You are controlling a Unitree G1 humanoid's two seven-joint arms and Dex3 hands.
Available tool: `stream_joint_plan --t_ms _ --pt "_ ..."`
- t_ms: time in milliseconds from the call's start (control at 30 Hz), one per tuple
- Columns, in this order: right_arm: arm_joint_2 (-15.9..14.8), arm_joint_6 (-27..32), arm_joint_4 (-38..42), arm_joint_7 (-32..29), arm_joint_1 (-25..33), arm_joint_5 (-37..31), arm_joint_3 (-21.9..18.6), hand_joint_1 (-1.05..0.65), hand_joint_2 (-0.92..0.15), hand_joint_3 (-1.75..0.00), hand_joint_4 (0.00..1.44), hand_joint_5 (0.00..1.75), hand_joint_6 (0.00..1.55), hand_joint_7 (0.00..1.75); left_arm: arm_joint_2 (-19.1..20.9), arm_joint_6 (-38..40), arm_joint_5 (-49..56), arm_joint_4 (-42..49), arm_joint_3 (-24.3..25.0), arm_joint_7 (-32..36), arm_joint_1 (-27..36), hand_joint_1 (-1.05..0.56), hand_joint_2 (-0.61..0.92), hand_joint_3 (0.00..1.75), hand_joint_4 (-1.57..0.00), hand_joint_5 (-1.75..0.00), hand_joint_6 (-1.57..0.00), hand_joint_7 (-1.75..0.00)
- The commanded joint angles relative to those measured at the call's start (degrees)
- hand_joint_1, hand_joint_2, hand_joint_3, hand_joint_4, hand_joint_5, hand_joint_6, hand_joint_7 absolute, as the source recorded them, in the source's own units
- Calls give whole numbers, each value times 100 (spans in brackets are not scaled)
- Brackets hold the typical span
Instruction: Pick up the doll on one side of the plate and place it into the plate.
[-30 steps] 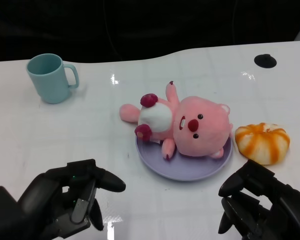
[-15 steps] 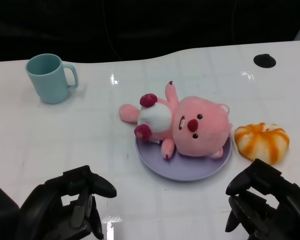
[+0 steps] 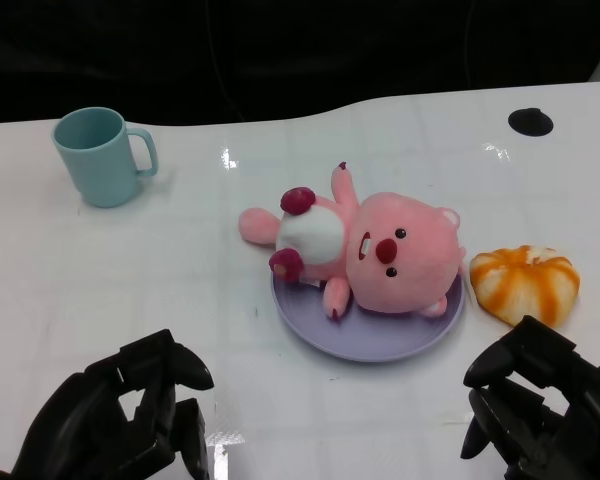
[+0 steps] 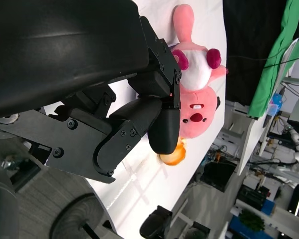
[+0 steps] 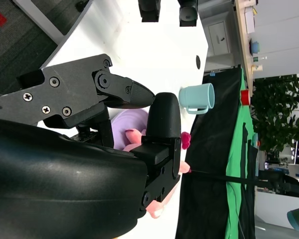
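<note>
A pink plush doll (image 3: 365, 250) with a white belly lies on its back on the lilac plate (image 3: 380, 340), its legs hanging over the plate's left rim; it also shows in the left wrist view as the doll (image 4: 197, 97). My left hand (image 3: 120, 415) sits at the lower left near the table's front edge, fingers nearly closed and empty. At the lower right is my right hand (image 3: 535, 405), also empty with its fingers nearly closed. Both hands are well short of the plate. In the right wrist view, bits of the doll (image 5: 162, 209) and plate (image 5: 124, 124) peek past the fingers.
A teal mug (image 3: 100, 155) stands at the far left, also visible as the mug (image 5: 197, 97). An orange-and-white striped pumpkin-shaped toy (image 3: 525, 283) lies just right of the plate. A black round mark (image 3: 530, 121) sits at the table's far right. Dark background beyond the table's far edge.
Both hands have shifted only slightly. The doll, plate, mug and striped toy have not moved.
</note>
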Motion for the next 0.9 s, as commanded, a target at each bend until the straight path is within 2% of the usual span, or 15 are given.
stream_joint_plan --t_ms 33,433,900 --pt "-13 -129 50 17 44 27 -48 -29 -88 -67 54 175 41 166 106 68 -104 87 64 -106 -39 -5 45 142 -94 -175 -72 -173" --pt "-1 -283 134 95 77 43 -25 -30 -85 -73 56 175 41 169 101 -133 -34 170 8 -259 -18 -6 41 145 -93 -175 -74 -169" --pt "-39 -147 62 114 12 57 -14 -30 -85 -76 56 175 40 171 139 -249 33 130 -36 -322 -13 -7 40 150 -92 -175 -76 -164"
